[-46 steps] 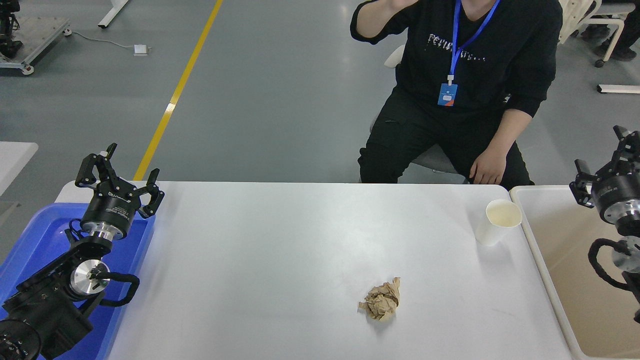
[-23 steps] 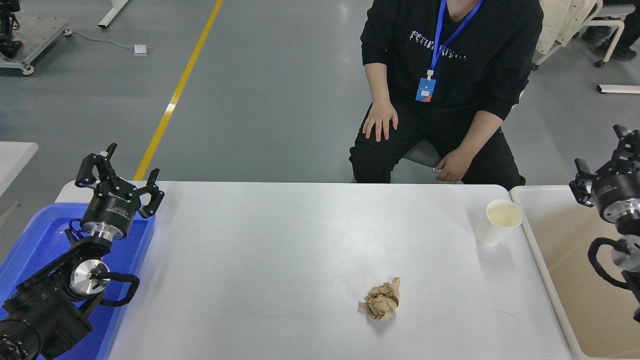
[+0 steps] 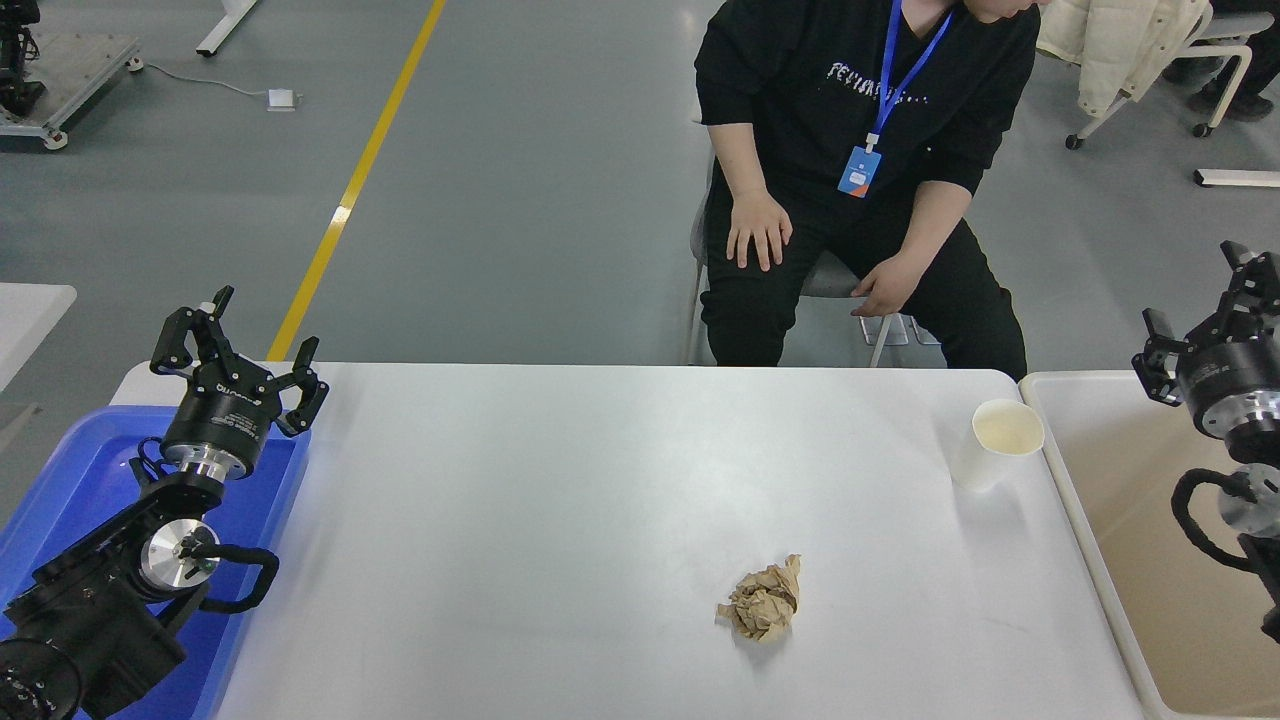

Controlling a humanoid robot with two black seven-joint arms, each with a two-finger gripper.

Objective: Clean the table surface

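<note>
The white table surface (image 3: pixel 560 500) fills the middle of the head view. A crumpled ball of brown paper (image 3: pixel 763 602) lies on it, right of centre and towards the near edge. A white paper cup (image 3: pixel 992 443) stands upright near the far right corner. My left gripper (image 3: pixel 245 325) is parked open over the far end of the blue tray, holding nothing. My right gripper (image 3: pixel 1195 295) hovers at the right edge above the beige bin, open and empty, well apart from the cup.
A blue plastic tray (image 3: pixel 60 470) sits at the table's left end, and a beige rimmed bin (image 3: pixel 1130 520) adjoins its right end. A person in black (image 3: pixel 860 120) sits on a chair beyond the far edge, hands on their knees.
The person lowered a raised arm and slid back from the table on the chair. My right gripper edged slightly left and up. The paper ball, cup and left arm stayed put.
</note>
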